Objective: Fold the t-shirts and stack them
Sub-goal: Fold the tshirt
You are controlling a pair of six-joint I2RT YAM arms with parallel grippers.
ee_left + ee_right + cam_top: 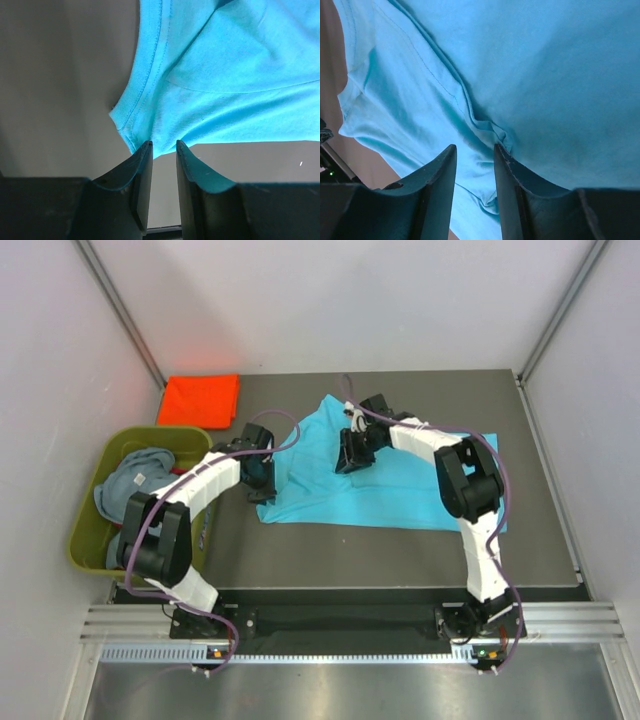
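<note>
**Grey table point(400, 560), white walls point(350, 300): two arms work a turquoise shirt point(400, 495)**

Dark grey and matt, the table fills a booth of plain white walls. Metal posts rise at the far corners, and a slotted aluminium rail point(350, 625) runs along the near edge, where both arm bases are bolted. The turquoise shirt lies spread and somewhat rumpled across the middle of the table, one sleeve reaching toward the far wall.

The left gripper point(258, 473) sits at the shirt's left edge. Its wrist camera shows the fingers point(142, 170) a narrow gap apart, with bare table between them and the shirt's hemmed corner right at their tips. Whether they pinch that hem cannot be told.

The right gripper point(352, 455) is down on the shirt's far-left part, near the sleeve. Its fingers point(440, 180) stand partly apart astride a small pucker along a seam. Whether the cloth is caught is likewise unclear.

Beyond the turquoise shirt's far-left corner, an orange shirt point(200, 400) lies folded flat in a neat rectangle. Left of the turquoise shirt, on the table against the wall, an olive tub point(85, 540) holds a crumpled grey shirt point(135, 480). A pale patch on it, possibly a label, is too small to read. Purple cables point(500, 490) loop along both white arms.
</note>
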